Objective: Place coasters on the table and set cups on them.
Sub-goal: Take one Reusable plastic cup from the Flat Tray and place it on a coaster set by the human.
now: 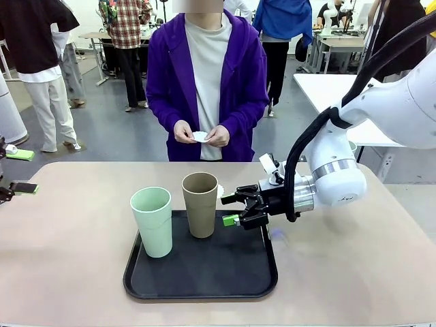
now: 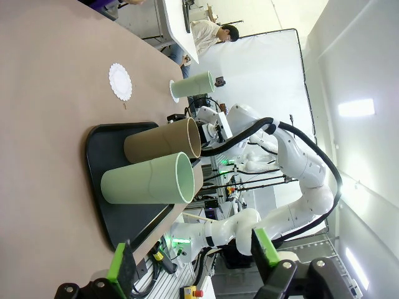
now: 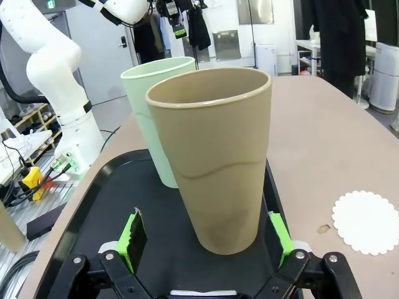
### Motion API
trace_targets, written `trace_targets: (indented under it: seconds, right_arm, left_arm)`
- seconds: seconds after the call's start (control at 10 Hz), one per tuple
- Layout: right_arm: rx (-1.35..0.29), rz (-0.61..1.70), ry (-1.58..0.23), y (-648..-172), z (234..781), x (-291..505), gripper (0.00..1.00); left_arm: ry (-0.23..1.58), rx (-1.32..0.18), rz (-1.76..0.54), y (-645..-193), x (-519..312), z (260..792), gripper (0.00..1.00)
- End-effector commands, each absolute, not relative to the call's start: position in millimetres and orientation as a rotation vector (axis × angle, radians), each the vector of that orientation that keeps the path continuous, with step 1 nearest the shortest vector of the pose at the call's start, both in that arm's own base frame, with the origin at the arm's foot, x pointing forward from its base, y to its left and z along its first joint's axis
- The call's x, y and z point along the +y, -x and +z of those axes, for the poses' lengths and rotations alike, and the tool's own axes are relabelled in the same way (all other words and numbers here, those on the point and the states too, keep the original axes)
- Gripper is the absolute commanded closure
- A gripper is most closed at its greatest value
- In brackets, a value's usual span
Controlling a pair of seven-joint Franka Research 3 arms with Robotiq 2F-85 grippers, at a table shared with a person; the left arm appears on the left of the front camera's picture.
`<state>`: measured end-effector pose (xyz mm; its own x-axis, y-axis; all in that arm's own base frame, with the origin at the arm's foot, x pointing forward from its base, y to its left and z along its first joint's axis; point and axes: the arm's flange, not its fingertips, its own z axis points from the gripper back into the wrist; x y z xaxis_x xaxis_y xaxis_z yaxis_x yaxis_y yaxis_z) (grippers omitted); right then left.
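Note:
A tan cup [image 1: 200,204] and a mint cup [image 1: 151,221] stand upright on the black tray [image 1: 204,279]. My right gripper [image 1: 235,208] is open just right of the tan cup. In the right wrist view the tan cup [image 3: 215,168] stands between the green pads [image 3: 133,233], which lie beside its base, apart from it. The mint cup [image 3: 156,106] is behind. A scalloped white coaster [image 3: 368,222] lies on the table [image 3: 324,124] beside the tray. The person holds another coaster [image 1: 199,136]. My left gripper [image 2: 190,258] is open and empty; far off a mint cup [image 2: 192,85] stands on a coaster [image 2: 171,90].
The person stands at the far edge of the table [image 1: 68,238], hands at waist height. My left gripper [image 1: 17,170] waits at the table's left edge. The right arm [image 1: 340,177] reaches in over the right half. A white table [image 1: 327,92] stands behind at the right.

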<state>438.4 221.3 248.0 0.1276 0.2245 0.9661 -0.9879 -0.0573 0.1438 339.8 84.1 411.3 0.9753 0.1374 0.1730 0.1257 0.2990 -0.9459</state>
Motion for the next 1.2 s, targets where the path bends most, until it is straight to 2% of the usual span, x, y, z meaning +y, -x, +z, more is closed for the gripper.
trace_targets:
  seconds: [0.0,0.7,1.1]
  right_arm:
    - [-0.916,1.248,-1.163,-436.6,247.2,221.4,0.00]
    - [-0.985,1.236,-1.123,-458.6,230.6,234.9,0.00]
    - [-0.960,1.252,-1.151,-462.9,222.2,248.5,0.00]
  left_arm:
    - [1.279,-0.253,-0.001,-338.6,85.0,411.1,0.00]
    - [1.279,-0.253,-0.001,-338.6,85.0,411.1,0.00]
    - [1.279,-0.253,-0.001,-338.6,85.0,411.1,0.00]
